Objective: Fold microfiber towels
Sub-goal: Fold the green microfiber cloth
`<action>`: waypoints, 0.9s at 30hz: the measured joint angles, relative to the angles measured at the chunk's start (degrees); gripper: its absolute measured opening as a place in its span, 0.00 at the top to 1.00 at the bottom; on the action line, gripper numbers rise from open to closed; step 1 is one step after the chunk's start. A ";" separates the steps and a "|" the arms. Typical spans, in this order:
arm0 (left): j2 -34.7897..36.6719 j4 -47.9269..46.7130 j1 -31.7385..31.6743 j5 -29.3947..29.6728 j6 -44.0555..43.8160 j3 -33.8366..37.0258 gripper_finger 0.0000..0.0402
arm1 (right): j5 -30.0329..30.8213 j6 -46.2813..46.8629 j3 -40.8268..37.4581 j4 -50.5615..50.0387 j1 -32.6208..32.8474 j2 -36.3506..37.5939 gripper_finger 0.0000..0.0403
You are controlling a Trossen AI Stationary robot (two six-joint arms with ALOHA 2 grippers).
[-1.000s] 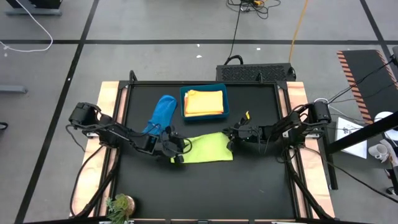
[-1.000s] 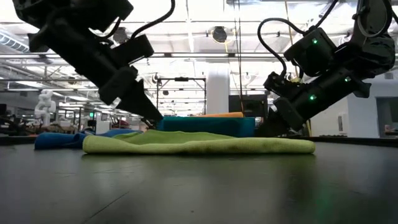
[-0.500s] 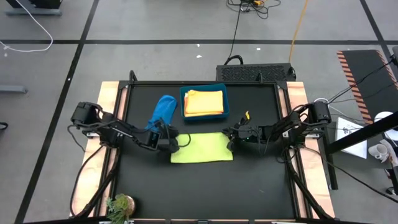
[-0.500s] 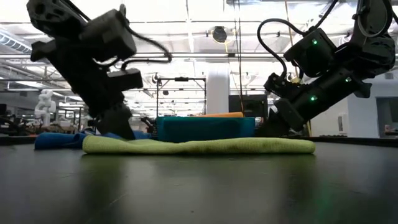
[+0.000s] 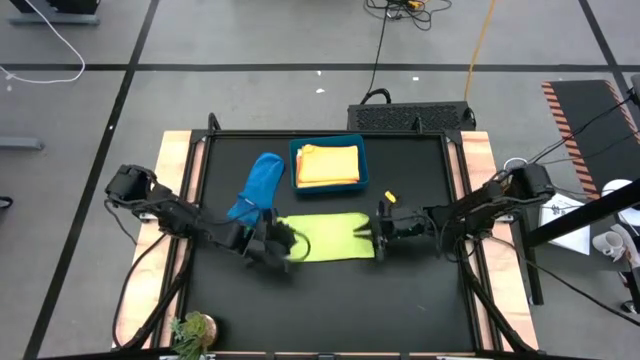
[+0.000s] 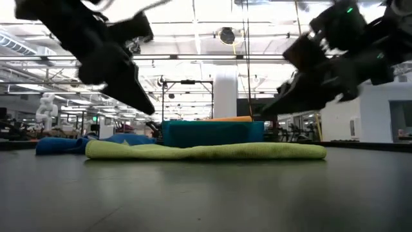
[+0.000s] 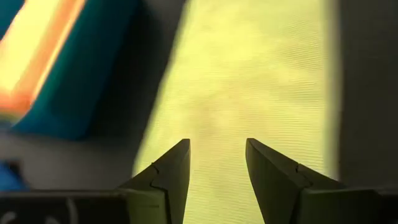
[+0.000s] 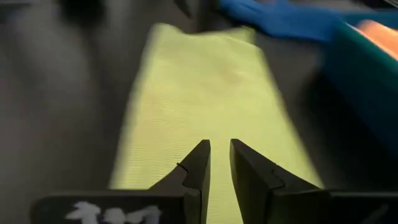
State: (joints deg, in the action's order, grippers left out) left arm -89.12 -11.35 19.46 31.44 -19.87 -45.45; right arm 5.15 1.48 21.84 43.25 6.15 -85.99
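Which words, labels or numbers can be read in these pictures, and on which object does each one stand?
None can be read.
White marks on the right end effector housing, right wrist view: too blurred to read.
White marks on the left end effector housing, left wrist view: too faint to read.
Lime green towel, teal bin: no text.

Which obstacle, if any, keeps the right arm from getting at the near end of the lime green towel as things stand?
Probably none. The right gripper hangs just above the right end of the lime green towel, fingers slightly apart, nothing between them. The teal bin sits clear behind.
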 joint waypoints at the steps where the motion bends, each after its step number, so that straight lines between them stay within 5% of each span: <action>1: -0.13 0.38 1.37 -0.01 0.61 -0.27 0.61 | -1.12 -0.61 -0.04 0.21 1.06 0.58 0.86; 7: -2.75 0.98 6.85 -2.38 -0.89 -0.14 0.60 | -3.28 -2.14 0.03 -1.20 7.46 0.22 0.83; 15: -5.40 4.30 8.78 -4.94 -1.79 -0.09 0.60 | -1.80 -1.99 -0.02 -5.75 10.47 -0.18 0.64; 24: -5.59 3.40 6.90 -4.20 -3.22 -0.11 0.60 | 17.95 -3.77 0.00 -8.75 8.90 0.56 0.60; 27: -5.63 3.49 6.07 -4.85 -4.90 -0.11 0.60 | 18.85 -3.97 0.09 -9.75 5.24 0.00 0.63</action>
State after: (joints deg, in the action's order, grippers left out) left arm -94.75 -7.86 25.53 26.59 -24.77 -45.56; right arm 24.00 -2.49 21.93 33.50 11.40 -85.99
